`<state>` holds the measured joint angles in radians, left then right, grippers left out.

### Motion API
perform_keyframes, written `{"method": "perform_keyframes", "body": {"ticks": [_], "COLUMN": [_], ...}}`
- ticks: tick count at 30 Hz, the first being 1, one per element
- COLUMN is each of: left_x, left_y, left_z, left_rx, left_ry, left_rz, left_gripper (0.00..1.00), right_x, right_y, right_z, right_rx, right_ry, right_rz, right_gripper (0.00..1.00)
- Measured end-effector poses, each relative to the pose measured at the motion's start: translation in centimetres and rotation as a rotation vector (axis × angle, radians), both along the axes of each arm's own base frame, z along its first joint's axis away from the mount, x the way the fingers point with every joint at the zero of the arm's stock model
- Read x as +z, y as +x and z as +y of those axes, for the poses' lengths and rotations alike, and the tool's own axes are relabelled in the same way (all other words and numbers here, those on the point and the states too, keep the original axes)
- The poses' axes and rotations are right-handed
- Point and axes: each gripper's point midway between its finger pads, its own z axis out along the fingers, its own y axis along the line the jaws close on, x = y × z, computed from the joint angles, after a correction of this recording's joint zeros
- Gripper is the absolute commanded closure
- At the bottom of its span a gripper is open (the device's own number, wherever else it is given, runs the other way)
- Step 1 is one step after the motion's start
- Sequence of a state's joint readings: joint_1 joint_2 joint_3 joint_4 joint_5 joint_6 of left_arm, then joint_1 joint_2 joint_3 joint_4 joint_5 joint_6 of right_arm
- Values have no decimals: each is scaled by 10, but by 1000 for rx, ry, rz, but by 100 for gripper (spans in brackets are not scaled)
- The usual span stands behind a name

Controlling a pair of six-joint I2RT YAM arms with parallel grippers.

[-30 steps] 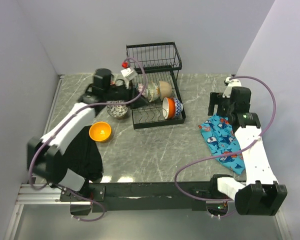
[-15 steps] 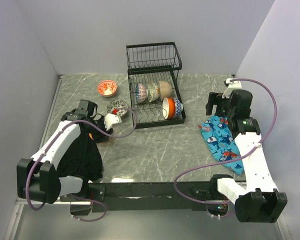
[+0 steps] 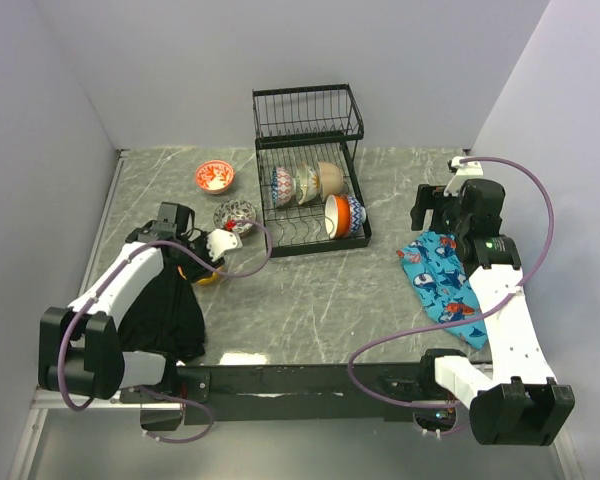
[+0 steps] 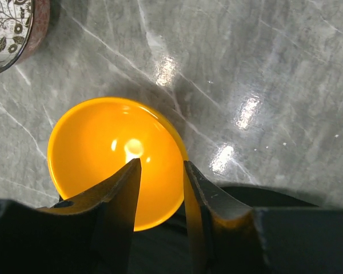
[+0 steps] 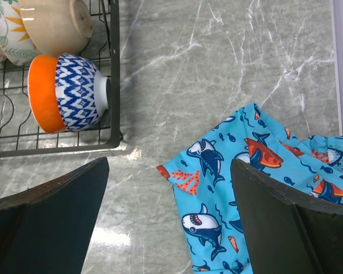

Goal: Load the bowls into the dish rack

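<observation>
Orange and directly beneath your left gripper (image 4: pixel 162 165), the bowl (image 4: pixel 103 148) had its rim between the slightly parted fingers (image 4: pixel 117 200), unclamped.

Blue shark-print cloth (image 3: pixel 442 285) at right, black cloth (image 3: pixel 165 315) at left, grey marble table (image 3: pixel 310 300).
</observation>
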<state>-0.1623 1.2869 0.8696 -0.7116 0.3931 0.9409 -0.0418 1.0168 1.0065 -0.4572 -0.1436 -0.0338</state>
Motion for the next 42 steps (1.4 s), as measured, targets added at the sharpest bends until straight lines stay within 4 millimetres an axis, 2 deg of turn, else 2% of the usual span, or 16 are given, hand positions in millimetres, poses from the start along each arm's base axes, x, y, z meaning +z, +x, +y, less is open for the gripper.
{"method": "perform_keyframes", "body": {"ticks": [10,14,19,23,27,31,35,42], "left_x": [-6,-13,-27,-27,-26,-28,-28,-22], "left_y": [-4,-13,-22,-15,-5,0,3,-3], "left_z": [-3,-6,-4,-3,-3,-2,-3,-3], "left_rx": [-10,-20,-1,33,71,98,106,106], "left_ry": [0,3,29,42,48,56,54,57], "left_rz": [15,35,62,34,4,-3,-10,23], "left_gripper": [58,59,66,72,84,86,99,99], "right_x": [6,6,3,3,3,5,11,17], "right_y": [-3,-4,-5,-5,-6,-6,-9,-13], "right_z": [0,0,1,0,0,0,0,0], "right_rx": [-3,-6,-8,-8,-9,-11,-12,-16], "right_ry": [1,7,11,11,11,13,13,14], "right_rz": [-20,-22,-16,-17,-17,-23,-41,-64], "right_gripper": [5,5,5,5,5,5,5,5]}}
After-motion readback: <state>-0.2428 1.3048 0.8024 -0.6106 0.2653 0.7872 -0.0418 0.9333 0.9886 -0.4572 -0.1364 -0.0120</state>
